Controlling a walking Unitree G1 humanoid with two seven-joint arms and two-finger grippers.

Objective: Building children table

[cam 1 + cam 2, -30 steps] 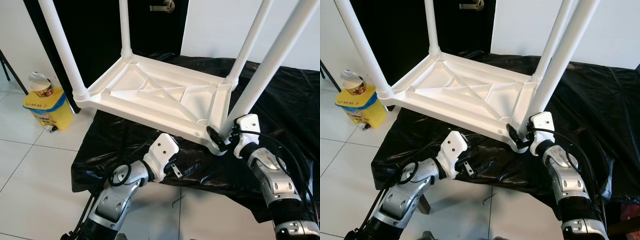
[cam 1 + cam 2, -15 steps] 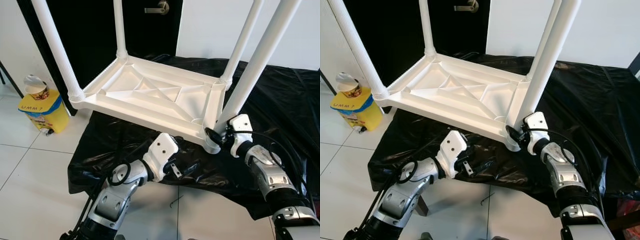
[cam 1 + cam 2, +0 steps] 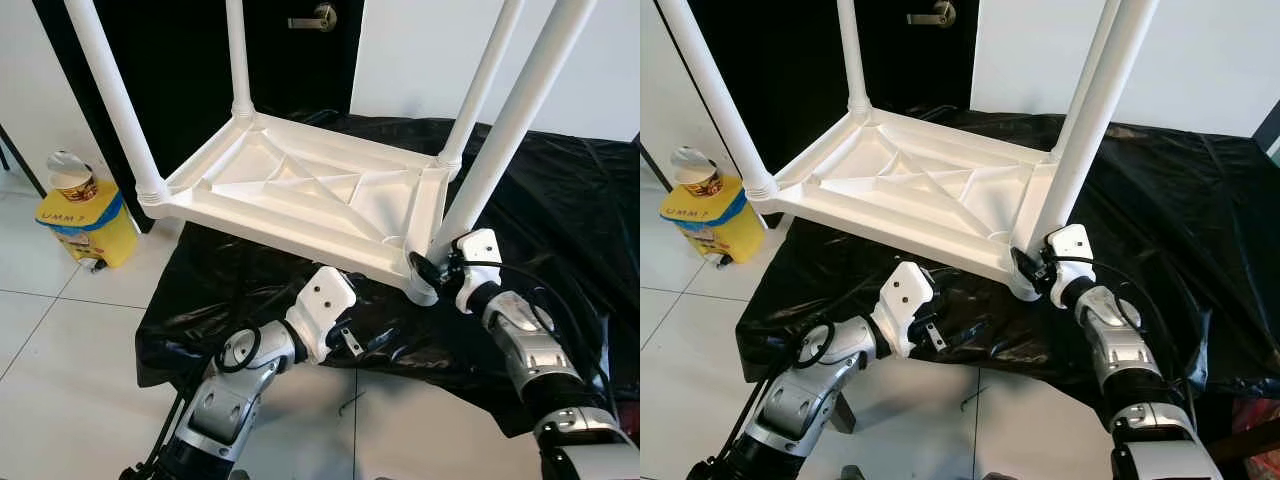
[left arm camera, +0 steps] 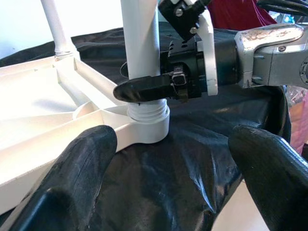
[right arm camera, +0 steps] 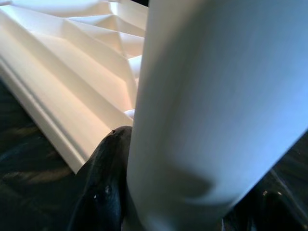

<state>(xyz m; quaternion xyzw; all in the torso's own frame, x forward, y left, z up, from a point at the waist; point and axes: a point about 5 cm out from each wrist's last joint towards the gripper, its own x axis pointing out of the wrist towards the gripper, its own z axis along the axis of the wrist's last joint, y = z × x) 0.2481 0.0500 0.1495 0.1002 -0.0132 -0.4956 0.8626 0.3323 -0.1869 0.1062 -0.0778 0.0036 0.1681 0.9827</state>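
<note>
four white legs stand up from the upturned children's table (image 3: 300,195), which lies tabletop-down on a black sheet (image 3: 560,200) spread over a low surface, with a yellow bin (image 3: 85,220) on the tiled floor (image 3: 60,340) at the robot's left. the near right leg (image 3: 495,150) is the one in hand: the right gripper (image 3: 432,268) pinches it just above its threaded socket (image 4: 147,120) at the table's corner, one black finger (image 4: 144,88) wrapped across the front of the tube. the left gripper (image 3: 352,340) hovers low beside the near edge of the frame, its fingers (image 4: 72,163) spread wide and holding nothing, pointed at that same corner. the step appears to be seating or tightening this last leg. to do it well, the right gripper should keep the leg plumb to the socket so the thread does not cross, turning in short bites without dragging the light frame across the slick sheet. the left gripper could usefully press on the frame's rim to steady it.
</note>
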